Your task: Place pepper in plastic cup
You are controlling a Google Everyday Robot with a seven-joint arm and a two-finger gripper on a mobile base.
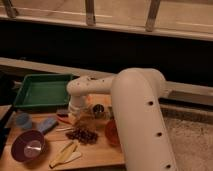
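Right, down at the wooden bench point(95, 151) the big white arm point(137, 105) sweeps in from the right, bends, and drops its wrist straight to the surface. The end effector point(75, 119) sits low on the boards near the middle, its fingers closed all the way. Just to its left lies the pepper point(63, 119), a thin red sliver on the wood with its near end running right up to the fingertips; whether it is actually pinched, I cannot tell.

Well off to the left, near the bench's edge, stands the plastic cup point(22, 120), small and pale grey-blue, upright. Between the cup and the pepper lies a flat blue cloth point(47, 125). In front of the cup is a purple bowl point(28, 146), and beside that some yellow strips point(65, 154). A dark red cluster point(82, 135) sits just in front of the end effector, a small metal can point(98, 110) is just to its right, and an orange cup point(111, 133) is tucked against the arm.

Behind it all a green tray point(42, 90) rests at the back left. Beyond that come a pale ledge point(35, 65), a dark wall point(100, 47) and a railing point(90, 12) up top. Speckled floor point(187, 137) shows on the right.
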